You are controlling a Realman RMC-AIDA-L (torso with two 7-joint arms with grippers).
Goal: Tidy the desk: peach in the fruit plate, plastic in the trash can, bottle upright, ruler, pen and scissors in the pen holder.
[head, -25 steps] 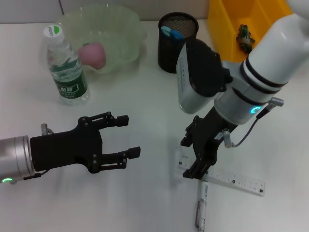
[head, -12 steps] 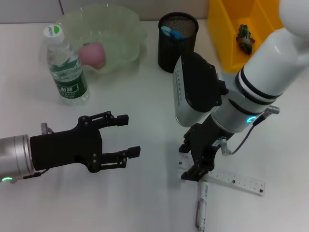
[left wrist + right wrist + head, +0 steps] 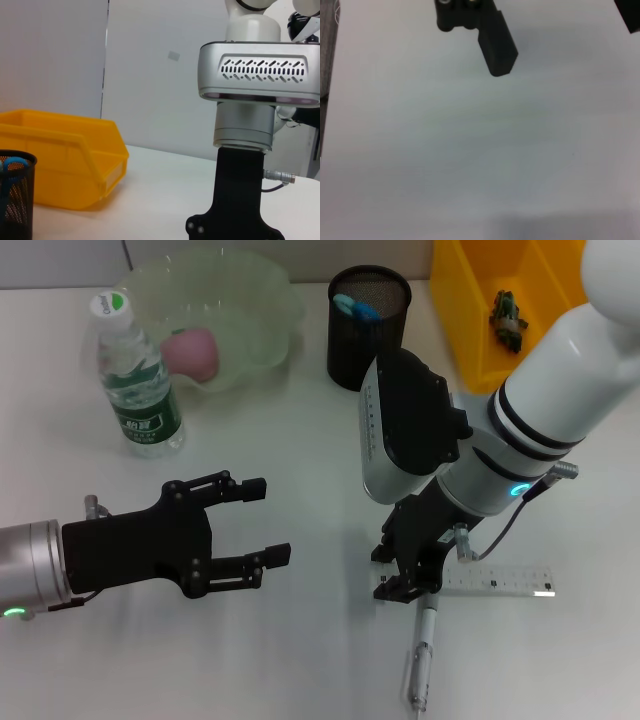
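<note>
The right gripper (image 3: 408,580) is down on the near end of the ruler (image 3: 500,579); its fingers are half open; whether they are still closing I cannot tell. The ruler lies flat, so it may slide or skid instead of lifting. The pen (image 3: 420,657) lies just below the fingertips and could get nudged. The left gripper (image 3: 255,522) hovers wide open, well to the side.

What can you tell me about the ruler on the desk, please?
The ruler is a clear, flat plastic strip with dark markings along it, lying flat on the white desk. Its near end is under the right gripper, which sits on or around it; whether it is gripped cannot be told. The pen lies just beside that end.
</note>
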